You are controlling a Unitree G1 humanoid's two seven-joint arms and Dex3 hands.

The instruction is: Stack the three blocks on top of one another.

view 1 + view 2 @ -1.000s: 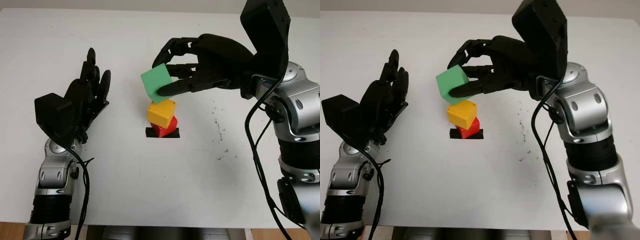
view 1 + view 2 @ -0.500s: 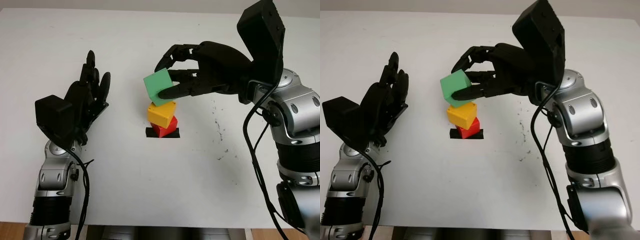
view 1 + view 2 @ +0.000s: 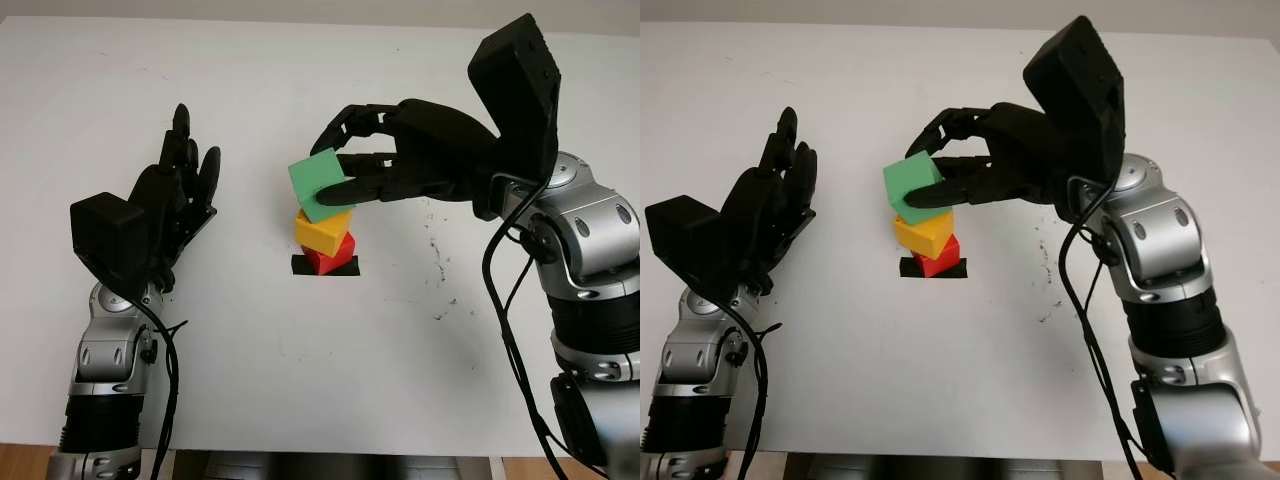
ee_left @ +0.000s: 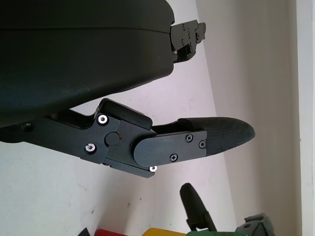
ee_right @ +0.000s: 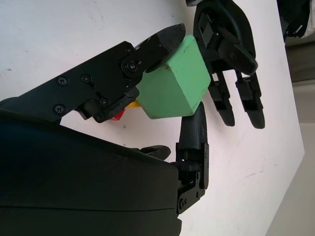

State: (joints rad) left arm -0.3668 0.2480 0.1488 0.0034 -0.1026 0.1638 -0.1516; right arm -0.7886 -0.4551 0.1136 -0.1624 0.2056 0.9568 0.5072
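Pinching green block (image 3: 320,184), right hand (image 3: 352,160) over yellow block (image 3: 324,229) | left hand (image 3: 170,195) open, apart | black mat (image 3: 300,267) beneath

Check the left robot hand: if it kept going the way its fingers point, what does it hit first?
Probably nothing: the open left robot hand points toward the table's far edge, well left of the green block that the right robot hand holds over the yellow block. Depth is uncertain.

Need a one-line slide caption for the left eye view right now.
Right robot hand holds the green block just above the yellow block atop the red block; left robot hand open nearby.
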